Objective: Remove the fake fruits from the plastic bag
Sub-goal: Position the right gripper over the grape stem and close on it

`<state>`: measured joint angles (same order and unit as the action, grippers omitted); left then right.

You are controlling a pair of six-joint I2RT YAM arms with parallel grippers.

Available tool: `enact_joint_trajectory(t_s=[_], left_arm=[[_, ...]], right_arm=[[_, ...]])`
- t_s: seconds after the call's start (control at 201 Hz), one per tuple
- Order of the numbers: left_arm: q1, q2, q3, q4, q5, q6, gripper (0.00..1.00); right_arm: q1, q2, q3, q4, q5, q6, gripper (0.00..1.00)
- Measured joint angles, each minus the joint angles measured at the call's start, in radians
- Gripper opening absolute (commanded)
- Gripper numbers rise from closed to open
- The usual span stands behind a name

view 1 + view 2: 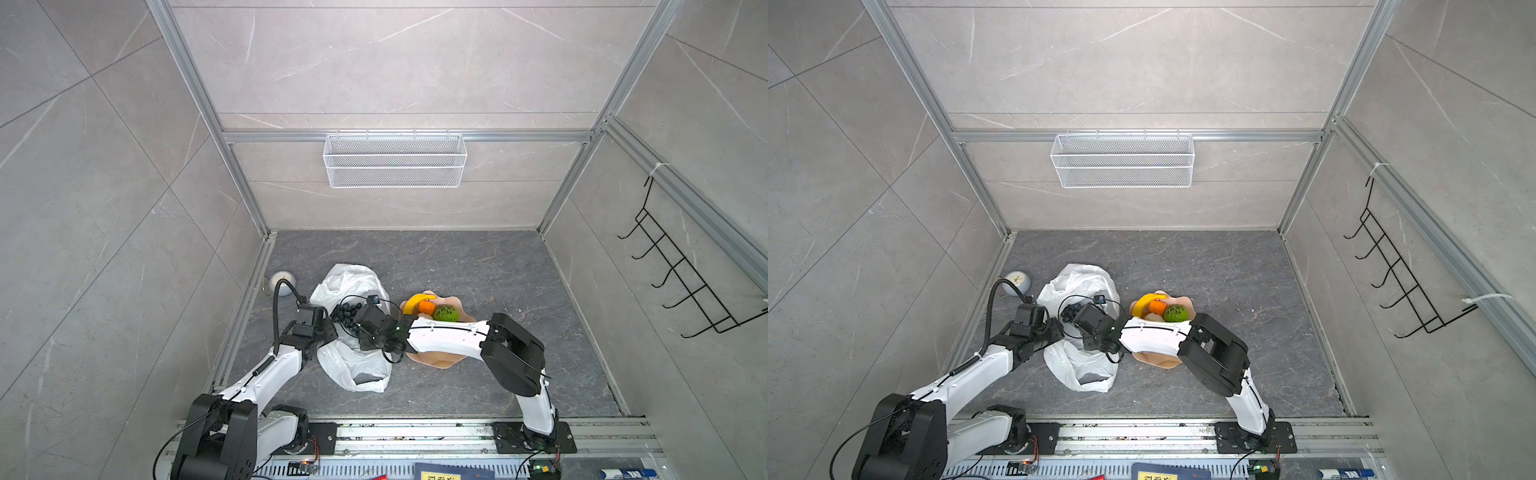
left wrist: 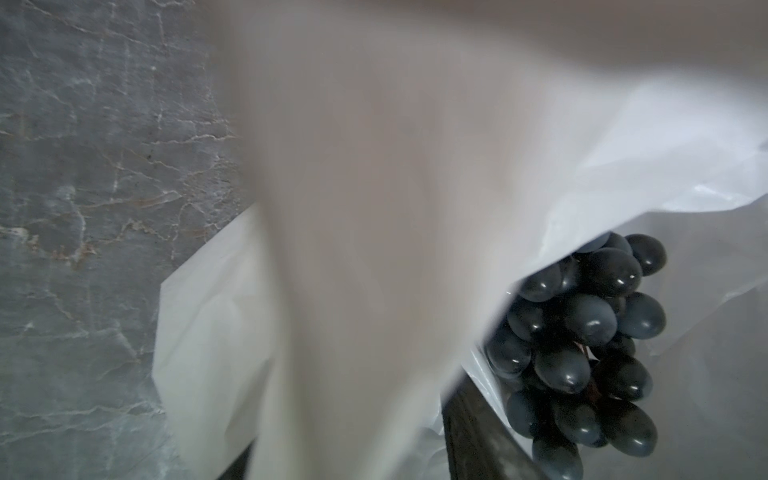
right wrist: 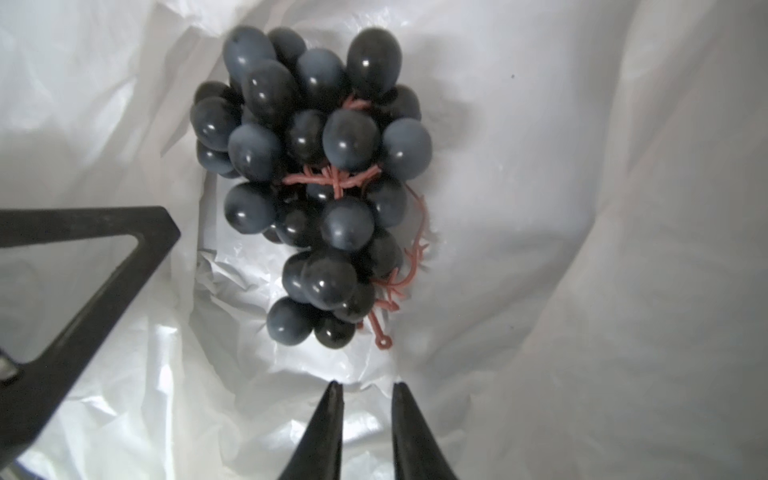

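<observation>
The grape bunch (image 3: pixel 316 178) is lying in the plastic bag (image 3: pixel 582 249), just ahead of the right gripper (image 3: pixel 365 388), whose tips are hovering slightly parted and empty. It is probably going to handle light and slippery (the pink stem (image 3: pixel 332 180) looks grippable). Whether the left gripper (image 1: pixel 332 328) is gripping, I cannot tell.

The table (image 1: pixel 478 270) is a dark grey slab veined like marble, closed in by pale panels (image 1: pixel 395 208) at the back and on both sides. Three things lie directly on it. A crumpled white bag (image 1: pixel 353 282) sprawls left of the middle, running from mid-depth toward the front edge. Just to its right sits a wavy-edged beige plate (image 1: pixel 434 359), partly hidden from above. A small round clock (image 1: pixel 1018 282) rests by the left edge, near the bag but apart from it. In the left wrist view a fold of the bag (image 2: pixel 199 332) stands up close in front of the camera.
</observation>
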<state>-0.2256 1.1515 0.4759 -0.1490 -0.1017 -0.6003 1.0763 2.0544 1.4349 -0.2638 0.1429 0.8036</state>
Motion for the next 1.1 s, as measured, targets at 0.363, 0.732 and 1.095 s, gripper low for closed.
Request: enact_joint_trajectory(t_s=[0.363,0.732,1.095], left_arm=[[0.0,0.0,0.0,0.0,0.0,0.0,0.49],[0.0,0.0,0.0,0.0,-0.001,0.0,0.49],[0.0,0.0,0.0,0.0,-0.001,0.0,0.49]], right_arm=[[-0.005,0.073,0.1,-0.034,0.025,-0.069,0.19],[-0.005,0.102,0.105,-0.076,0.052,-0.089,0.2],[-0.005,0.182,0.194,-0.077,0.052,-0.138,0.2]])
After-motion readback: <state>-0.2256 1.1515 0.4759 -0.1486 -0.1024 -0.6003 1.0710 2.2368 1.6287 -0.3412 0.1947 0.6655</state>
